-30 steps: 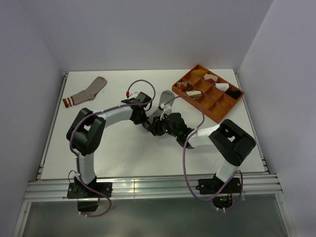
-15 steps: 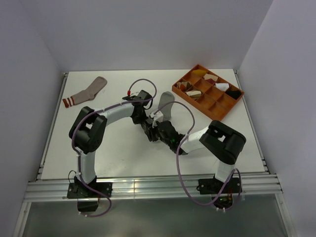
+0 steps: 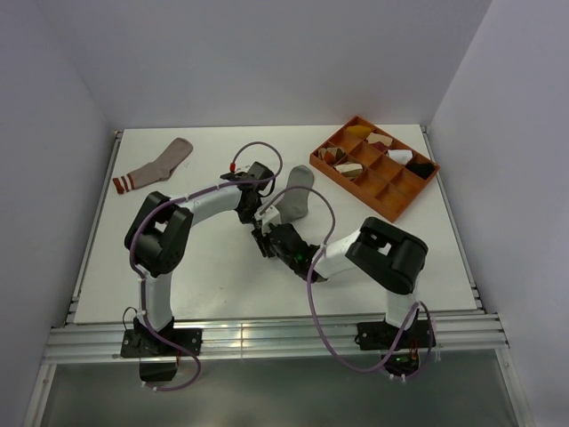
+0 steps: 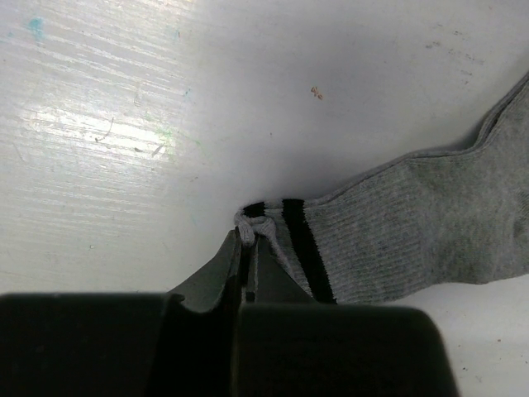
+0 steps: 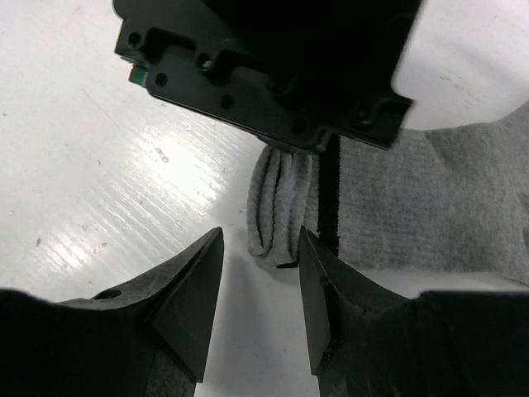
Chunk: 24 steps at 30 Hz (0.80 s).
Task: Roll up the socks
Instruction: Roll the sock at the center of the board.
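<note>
Grey sock (image 4: pixel 413 231): soft ribbed knit cloth, matt, a little fuzzy.
Table (image 4: pixel 124 124): smooth white surface, slightly glossy, with fine scratches beside the grey sock's cuff.
Right gripper's fingers (image 5: pixel 186 298): black plastic, matt.
Tray (image 3: pixel 351 189): orange plastic, matt.

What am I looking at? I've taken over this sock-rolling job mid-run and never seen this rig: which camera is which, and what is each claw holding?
Two robot arms are bolted at the near edge of a white table. The wide picture looks down from above and behind them. The other two come from wrist cameras, so the dark prongs are each arm's own fingers. On the table lie a grey sock, a pinkish-tan sock far left and an orange tray of small cloth bundles. The left gripper is shut on the grey sock's striped cuff. The right gripper is open, holding nothing, facing that folded cuff.
</note>
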Available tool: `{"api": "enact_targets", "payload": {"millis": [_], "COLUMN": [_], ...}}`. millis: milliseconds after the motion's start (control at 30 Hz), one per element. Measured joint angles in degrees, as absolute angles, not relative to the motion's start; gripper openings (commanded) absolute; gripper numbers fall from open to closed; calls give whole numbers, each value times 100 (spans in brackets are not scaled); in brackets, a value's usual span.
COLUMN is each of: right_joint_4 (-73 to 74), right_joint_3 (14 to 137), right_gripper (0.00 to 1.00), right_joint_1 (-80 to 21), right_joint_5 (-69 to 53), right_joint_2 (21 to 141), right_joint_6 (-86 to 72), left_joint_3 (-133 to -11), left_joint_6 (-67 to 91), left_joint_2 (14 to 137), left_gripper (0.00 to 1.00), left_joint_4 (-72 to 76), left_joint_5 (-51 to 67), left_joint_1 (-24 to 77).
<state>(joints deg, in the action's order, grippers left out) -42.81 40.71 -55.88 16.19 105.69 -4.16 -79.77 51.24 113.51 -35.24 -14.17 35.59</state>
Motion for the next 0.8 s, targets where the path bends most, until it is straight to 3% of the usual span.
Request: {"api": "enact_targets", "payload": {"millis": [133, 300, 567, 700, 800], "right_joint_4": [-4125, -3931, -3540, -3450, -3269], "right_joint_3": [4261, 4499, 4797, 4801, 4799], "right_gripper": [48, 39, 0, 0, 0], "right_joint_1": [-5714, -5804, -5852, -5826, -5706], "right_joint_5": [1800, 2060, 2502, 2421, 2115], "right_joint_2": [10718, 10895, 11085, 11052, 10940], "right_joint_6": [-259, -156, -178, -333, -526], "left_joint_3": [-7977, -7979, -7979, -7915, -7771], "left_joint_6": [5113, 5107, 5113, 5175, 5269], "left_joint_2": [11351, 11351, 11351, 11308, 11207], "left_gripper": [0, 0, 0, 5, 16], "left_joint_4": [-3527, -3527, -3522, -3457, -3367], "left_joint_5": [-1415, -1413, -1339, -1332, -1271], "left_joint_1": [3559, 3559, 3514, 3509, 3457]}}
